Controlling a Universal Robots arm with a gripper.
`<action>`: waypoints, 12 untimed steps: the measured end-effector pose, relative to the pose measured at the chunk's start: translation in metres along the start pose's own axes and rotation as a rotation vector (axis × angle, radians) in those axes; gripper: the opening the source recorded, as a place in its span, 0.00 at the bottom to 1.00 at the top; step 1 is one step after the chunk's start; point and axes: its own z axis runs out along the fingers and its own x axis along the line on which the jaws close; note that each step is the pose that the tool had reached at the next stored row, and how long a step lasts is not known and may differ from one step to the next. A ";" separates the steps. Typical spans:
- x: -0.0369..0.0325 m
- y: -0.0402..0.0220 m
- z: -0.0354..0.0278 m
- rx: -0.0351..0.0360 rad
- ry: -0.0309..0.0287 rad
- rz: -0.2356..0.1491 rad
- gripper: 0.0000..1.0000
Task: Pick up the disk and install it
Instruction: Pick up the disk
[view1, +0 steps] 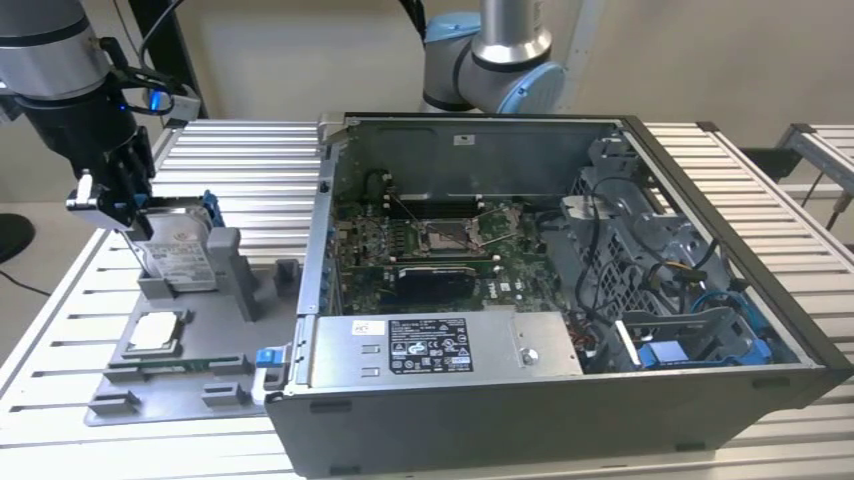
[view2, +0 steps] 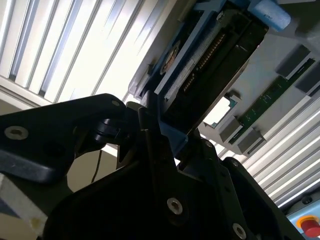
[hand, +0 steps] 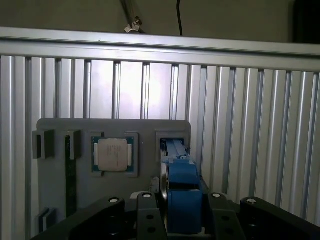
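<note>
Exterior view: your big open black metal computer case (view1: 534, 420) stands ready; beside it, on the flat grey plastic fixture tray (view1: 147, 385), the silver blue-framed rectangular disk (view1: 180, 250) sits on edge in its slot, long axis seemingly upright, label towards the exterior camera; your black gripper (view1: 118, 205) appears clamped on its top edge; lifting and installing remain.

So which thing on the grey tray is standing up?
The disk with the blue frame: it stands on edge, right by the gripper. The square chip and the green strip lie flat.
</note>
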 end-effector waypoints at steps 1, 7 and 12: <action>0.0004 0.0000 0.0000 0.0000 -0.0027 0.000 0.00; 0.0011 0.0000 0.0000 0.0005 -0.0125 0.000 0.00; -0.0020 -0.0001 0.0001 -0.0001 0.0065 0.000 0.00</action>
